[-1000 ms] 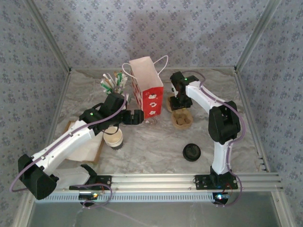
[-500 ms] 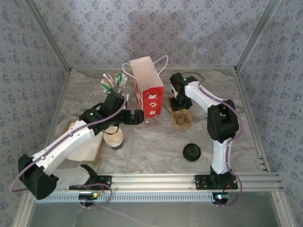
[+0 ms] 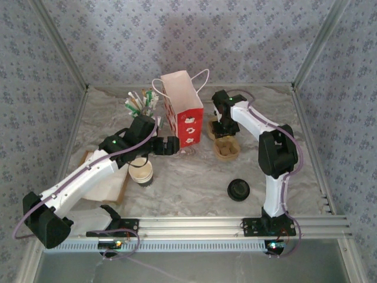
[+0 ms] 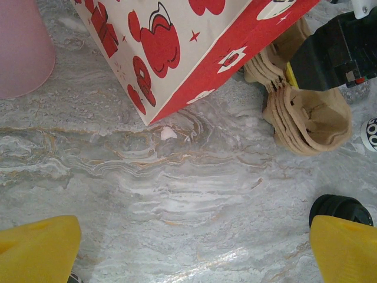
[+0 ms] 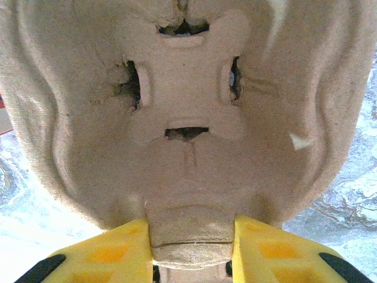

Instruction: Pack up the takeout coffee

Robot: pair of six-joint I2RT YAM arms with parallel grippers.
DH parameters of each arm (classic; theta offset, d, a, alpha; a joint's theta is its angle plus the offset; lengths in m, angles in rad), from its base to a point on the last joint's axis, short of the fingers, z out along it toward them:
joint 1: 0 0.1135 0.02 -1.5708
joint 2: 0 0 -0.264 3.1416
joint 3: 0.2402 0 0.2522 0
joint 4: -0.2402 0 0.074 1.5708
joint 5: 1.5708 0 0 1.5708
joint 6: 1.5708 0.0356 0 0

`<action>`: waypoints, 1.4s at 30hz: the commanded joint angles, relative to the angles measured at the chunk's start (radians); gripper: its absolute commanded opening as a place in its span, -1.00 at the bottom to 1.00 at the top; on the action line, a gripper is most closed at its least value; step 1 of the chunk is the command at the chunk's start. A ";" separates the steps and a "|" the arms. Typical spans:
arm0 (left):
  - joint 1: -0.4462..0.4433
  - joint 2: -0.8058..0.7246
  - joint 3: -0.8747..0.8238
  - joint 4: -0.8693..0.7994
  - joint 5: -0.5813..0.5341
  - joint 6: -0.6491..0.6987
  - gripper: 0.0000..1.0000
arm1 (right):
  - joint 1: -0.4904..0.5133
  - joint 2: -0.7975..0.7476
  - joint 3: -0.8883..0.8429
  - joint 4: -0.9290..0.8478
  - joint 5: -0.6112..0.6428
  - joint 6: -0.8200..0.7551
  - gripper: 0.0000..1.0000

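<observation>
Red-and-white paper bag (image 4: 177,53) on marble tabletop (image 4: 177,194), pulp cup carriers (image 4: 306,118) just beside its right corner.

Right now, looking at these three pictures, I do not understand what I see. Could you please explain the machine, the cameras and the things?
These are two robot arms fixed to a table. One picture looks down from above; the other two come from small cameras on the wrists. The left gripper is open and empty, beside a red-and-white paper bag. The right gripper pinches the edge of a cardboard cup carrier between its yellow fingers. A paper cup, a black lid and a bunch of stirring sticks also stand on the table.
</observation>
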 commanded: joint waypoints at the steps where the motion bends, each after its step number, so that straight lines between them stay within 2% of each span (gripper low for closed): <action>1: 0.006 -0.007 0.003 0.011 0.009 0.008 0.99 | -0.009 -0.060 0.014 -0.036 -0.012 -0.002 -0.28; 13: 0.006 -0.002 0.001 0.015 0.015 -0.006 0.99 | -0.017 -0.069 -0.028 -0.012 -0.042 0.009 -0.27; 18: 0.007 0.003 0.000 0.013 0.019 -0.008 0.99 | -0.014 -0.055 -0.038 0.002 -0.048 0.009 0.04; 34: 0.006 -0.001 -0.012 0.019 0.022 -0.008 0.99 | -0.016 -0.030 -0.029 -0.006 -0.030 0.009 0.00; 42: 0.006 0.002 -0.016 0.024 0.019 -0.008 0.99 | -0.016 -0.008 -0.004 -0.010 -0.031 0.006 0.08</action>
